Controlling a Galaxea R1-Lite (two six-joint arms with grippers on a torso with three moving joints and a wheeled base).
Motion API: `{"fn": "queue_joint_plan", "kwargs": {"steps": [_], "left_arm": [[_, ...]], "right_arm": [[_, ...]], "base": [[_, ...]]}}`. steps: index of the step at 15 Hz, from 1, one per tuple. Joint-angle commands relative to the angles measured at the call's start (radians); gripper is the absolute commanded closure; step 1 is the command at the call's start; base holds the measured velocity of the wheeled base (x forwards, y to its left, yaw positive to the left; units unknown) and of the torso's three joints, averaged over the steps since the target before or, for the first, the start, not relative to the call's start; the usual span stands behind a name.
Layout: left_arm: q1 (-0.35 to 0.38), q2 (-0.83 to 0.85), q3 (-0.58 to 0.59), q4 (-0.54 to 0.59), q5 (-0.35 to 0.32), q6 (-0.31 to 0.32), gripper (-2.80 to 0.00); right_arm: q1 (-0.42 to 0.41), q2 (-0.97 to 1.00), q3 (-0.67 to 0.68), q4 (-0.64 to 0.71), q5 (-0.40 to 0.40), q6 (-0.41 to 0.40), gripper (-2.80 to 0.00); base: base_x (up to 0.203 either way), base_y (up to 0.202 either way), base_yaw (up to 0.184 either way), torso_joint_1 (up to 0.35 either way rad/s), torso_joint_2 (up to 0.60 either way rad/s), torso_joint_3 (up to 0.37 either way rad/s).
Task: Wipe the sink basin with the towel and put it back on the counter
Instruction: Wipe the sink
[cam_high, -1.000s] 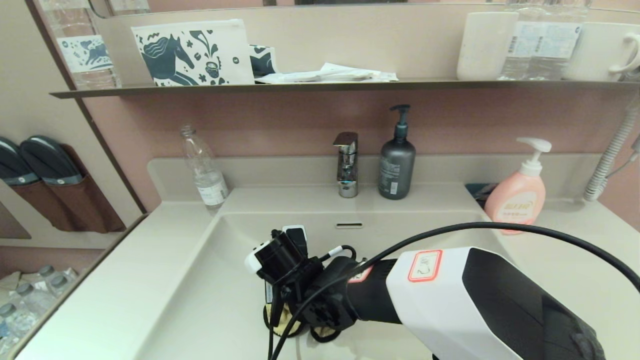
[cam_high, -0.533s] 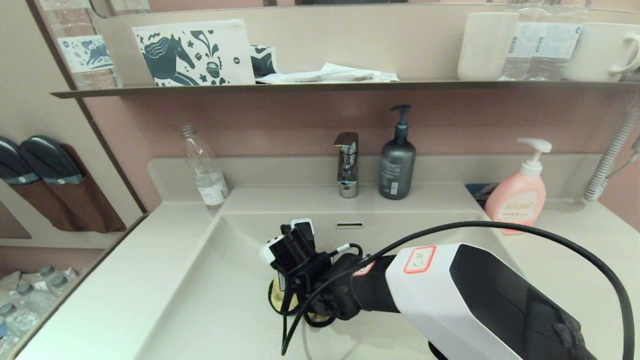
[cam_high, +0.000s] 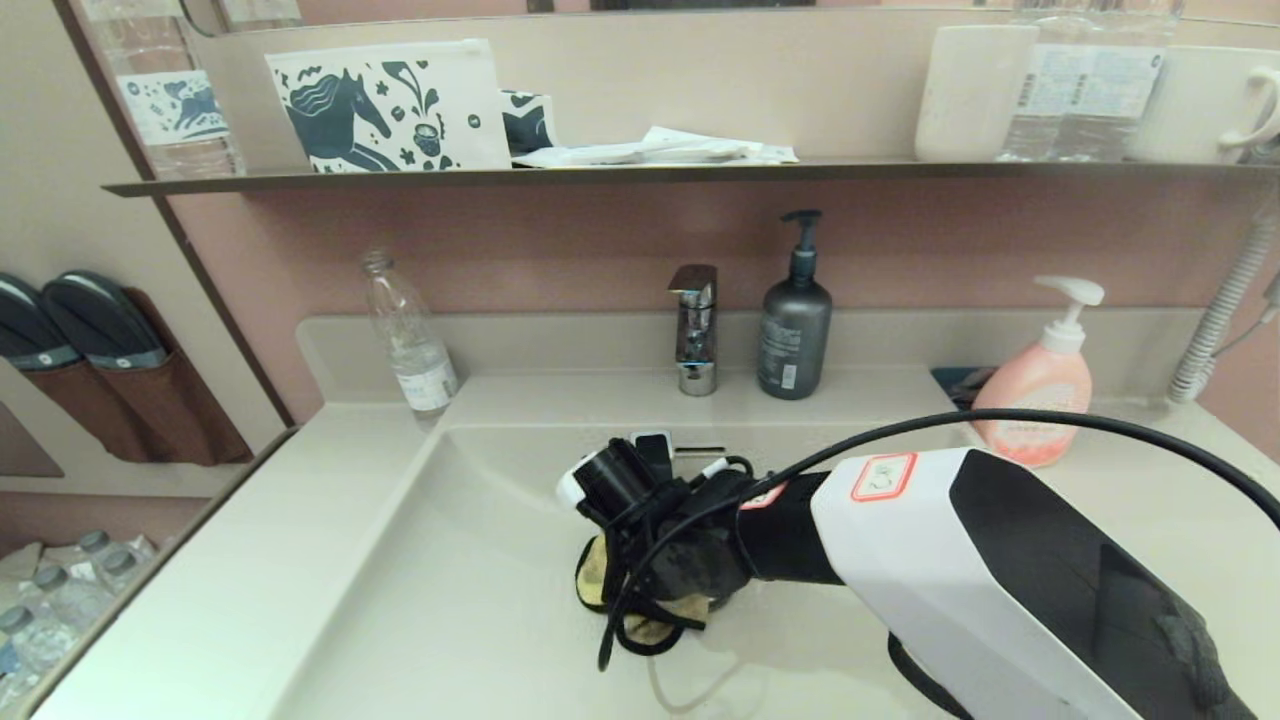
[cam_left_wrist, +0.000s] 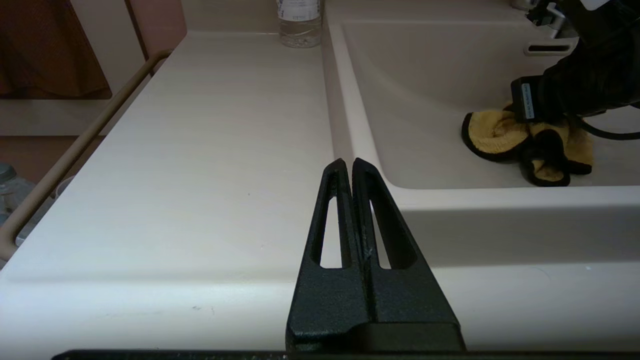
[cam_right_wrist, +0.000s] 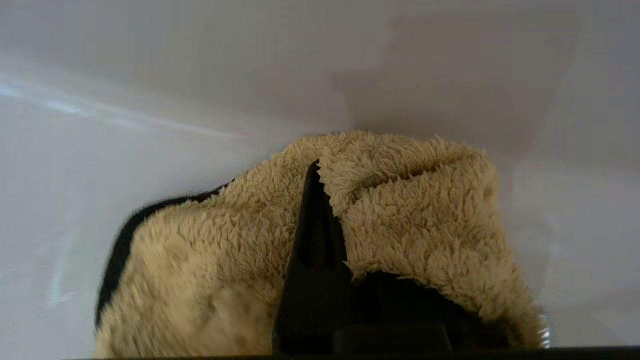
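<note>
One towel (cam_high: 600, 578), bunched yellow terry with dark edging, lies on the floor of the basin (cam_high: 450, 600), pinned under the right gripper (cam_right_wrist: 316, 172), whose fingers are clamped into a fold of the pile. Part of the cloth trails loose beside the fingers, so a risk I see is the fold slipping out mid-stroke, leaving the towel behind or letting the bare fingers scrape the basin. The arm's cable (cam_high: 640, 610) loops down against the cloth and could snag or drag it.

Behind the arm the overflow slot (cam_left_wrist: 547, 49) sits in the back wall; the drain plug is hidden. Further back stand the faucet (cam_high: 693, 328), a grey pump bottle (cam_high: 794, 320), a pink soap bottle (cam_high: 1040, 385) and a clear bottle (cam_high: 412, 345), any of which a wide sweep or lift-out could knock. The left gripper (cam_left_wrist: 352, 162) hangs parked over the counter (cam_left_wrist: 210, 150) at the basin's left rim, fingers pressed together, holding nothing.
</note>
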Motion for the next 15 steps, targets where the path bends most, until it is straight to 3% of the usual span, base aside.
{"fn": "queue_joint_plan", "kwargs": {"steps": [1, 10, 15], "left_arm": [[0.0, 0.0, 0.0, 0.0, 0.0, -0.001, 0.0], [0.0, 0.0, 0.0, 0.0, 0.0, -0.001, 0.0], [0.0, 0.0, 0.0, 0.0, 0.0, -0.001, 0.0]], "right_arm": [[-0.025, -0.036, 0.044, 0.005, -0.007, 0.003, 0.0], [-0.064, -0.177, 0.334, 0.009, -0.059, 0.003, 0.0], [-0.128, -0.281, 0.506, 0.007, -0.069, 0.003, 0.0]], "base": [[0.0, 0.0, 0.0, 0.0, 0.0, 0.0], [0.0, 0.0, 0.0, 0.0, 0.0, 0.0], [0.0, 0.0, 0.0, 0.0, 0.0, 0.0]]}}
